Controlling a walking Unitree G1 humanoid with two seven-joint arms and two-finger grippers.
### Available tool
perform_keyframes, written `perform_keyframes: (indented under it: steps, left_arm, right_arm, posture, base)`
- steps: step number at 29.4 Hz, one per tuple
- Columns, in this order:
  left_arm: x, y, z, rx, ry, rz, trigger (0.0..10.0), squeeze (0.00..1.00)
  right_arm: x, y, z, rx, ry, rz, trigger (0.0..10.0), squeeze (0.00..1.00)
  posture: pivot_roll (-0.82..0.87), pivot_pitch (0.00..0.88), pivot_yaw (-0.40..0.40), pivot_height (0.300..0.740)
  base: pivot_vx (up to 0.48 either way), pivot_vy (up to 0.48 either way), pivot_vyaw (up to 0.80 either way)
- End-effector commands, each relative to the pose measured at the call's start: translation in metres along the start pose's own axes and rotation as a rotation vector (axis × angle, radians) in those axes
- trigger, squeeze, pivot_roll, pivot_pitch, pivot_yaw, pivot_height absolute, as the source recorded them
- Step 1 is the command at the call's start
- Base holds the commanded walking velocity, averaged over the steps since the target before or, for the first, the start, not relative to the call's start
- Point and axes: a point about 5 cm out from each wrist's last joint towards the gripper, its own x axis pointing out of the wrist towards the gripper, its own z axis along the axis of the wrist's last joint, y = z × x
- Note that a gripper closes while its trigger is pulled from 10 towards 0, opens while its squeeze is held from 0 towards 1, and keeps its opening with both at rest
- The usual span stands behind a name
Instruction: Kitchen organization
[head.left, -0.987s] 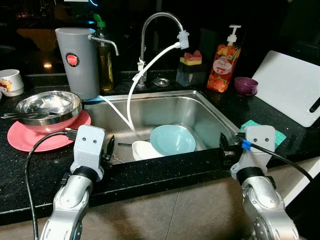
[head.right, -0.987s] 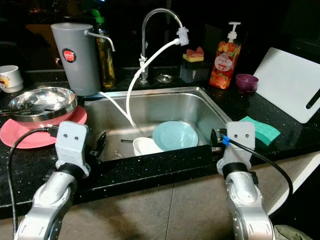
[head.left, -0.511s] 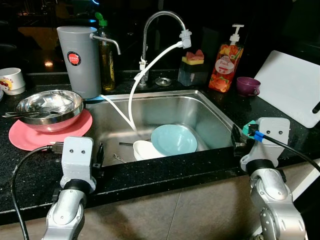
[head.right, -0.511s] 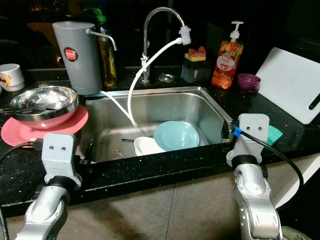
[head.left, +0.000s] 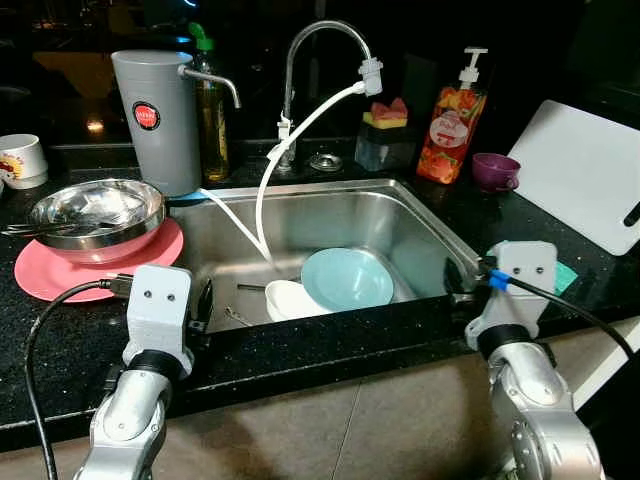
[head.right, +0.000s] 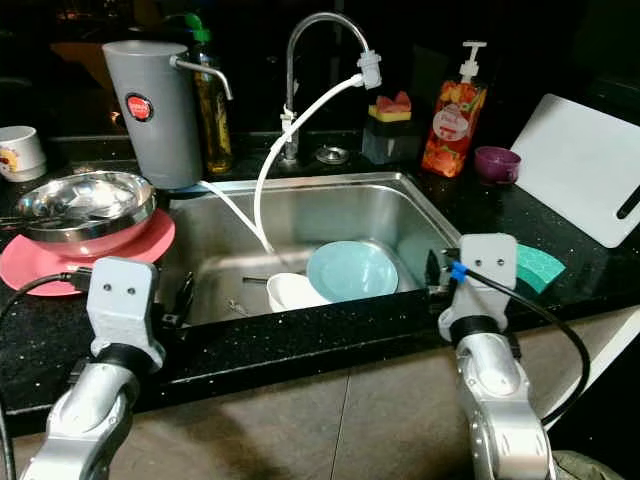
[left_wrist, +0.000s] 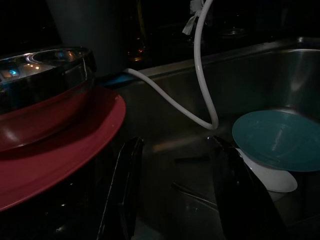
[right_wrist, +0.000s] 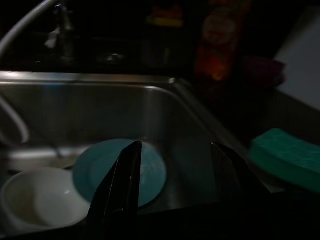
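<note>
While both grippers' fingers (left_wrist: 127, 200) stand apart, teal plate (head.left: 346, 278) in sink (head.left: 330, 215) between, untouched.

Teal plate (head.left: 346, 278), white bowl (head.left: 289, 299)

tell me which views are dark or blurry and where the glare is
Left and right eye views: sharp and evenly lit up front, background black; glare on the steel bowl and the sink wall. Left wrist view: dim, the red plate and teal plate readable. Right wrist view: darkest and soft, the soap bottle blurred, the green sponge just legible.
</note>
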Motion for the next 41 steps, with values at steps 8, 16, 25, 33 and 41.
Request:
perform_keyframes:
  steps: [8, 16, 25, 33, 41]
  left_arm:
    - [-0.008, -0.005, -0.01, -0.036, 0.056, -0.001, 10.0, 0.0]
    - [-0.011, -0.004, -0.019, -0.054, 0.097, 0.01, 10.0, 0.0]
    - [-0.007, -0.002, -0.017, -0.036, 0.076, 0.023, 10.0, 0.0]
    - [-0.006, -0.001, -0.016, -0.032, 0.07, 0.023, 10.0, 0.0]
    - [-0.004, -0.001, -0.016, -0.028, 0.068, 0.018, 10.0, 0.0]
  right_arm:
    - [-0.001, 0.012, -0.017, 0.058, 0.088, 0.061, 10.0, 0.0]
    - [0.001, 0.011, -0.031, 0.104, 0.163, 0.064, 10.0, 0.0]
    - [0.003, 0.014, -0.038, 0.2, 0.223, 0.082, 10.0, 0.0]
    - [0.001, 0.025, -0.05, 0.188, 0.275, 0.145, 10.0, 0.0]
    - [0.001, 0.022, -0.05, 0.209, 0.245, 0.11, 10.0, 0.0]
  posture:
    - [0.1, 0.111, -0.081, 0.74]
    - [0.1, 0.105, -0.085, 0.74]
    - [0.1, 0.096, -0.084, 0.74]
    - [0.11, 0.091, -0.084, 0.74]
    - [0.1, 0.089, -0.08, 0.74]
  base:
    - [0.0, 0.0, 0.0]
    - [0.0, 0.0, 0.0]
    - [0.0, 0.0, 0.0]
    - [0.0, 0.0, 0.0]
    - [0.0, 0.0, 0.0]
